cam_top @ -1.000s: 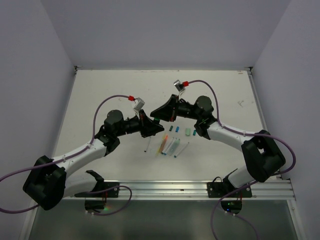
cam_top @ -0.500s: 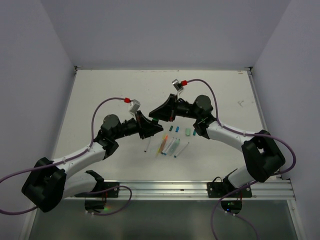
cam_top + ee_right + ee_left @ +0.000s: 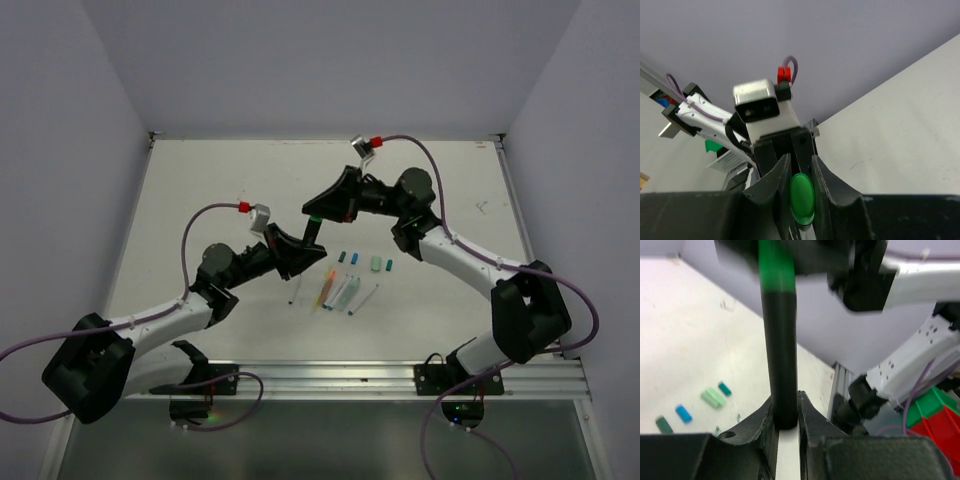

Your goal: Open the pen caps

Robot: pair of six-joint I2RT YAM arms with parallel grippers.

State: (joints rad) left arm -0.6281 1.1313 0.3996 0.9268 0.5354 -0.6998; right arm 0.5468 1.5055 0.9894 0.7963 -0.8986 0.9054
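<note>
We take the group of pens [image 3: 336, 290] lying on the bench [image 3: 220, 190] as our landmark. Beyond that group and a little to its left, both arms meet in the air above the bench, with one pen [image 3: 780, 365] held between them.

The left hand [image 3: 786, 406] is closed on this pen. Its two fingers [image 3: 762, 422] pinch the lower end of the black barrel. From the top view the left hand [image 3: 303, 255] sits on the near side of the pen, closer to the group of pens.

The right hand [image 3: 800, 165] is clamped on the green cap [image 3: 802, 197], whose round end shows between its fingers [image 3: 776, 175]. In the top view the right hand [image 3: 316, 213] is on the far side of the pen from the group. In the left wrist view the green cap [image 3: 776, 270] is blurred. It lines up with the black barrel, and we cannot tell whether it has come free.

Four loose caps [image 3: 365, 262] lie in a short row on the bench, just beyond the group of pens and towards its right. They are dark green, blue, pale mint and teal. One thin pen [image 3: 296, 291] lies apart, to the left of the group.
</note>
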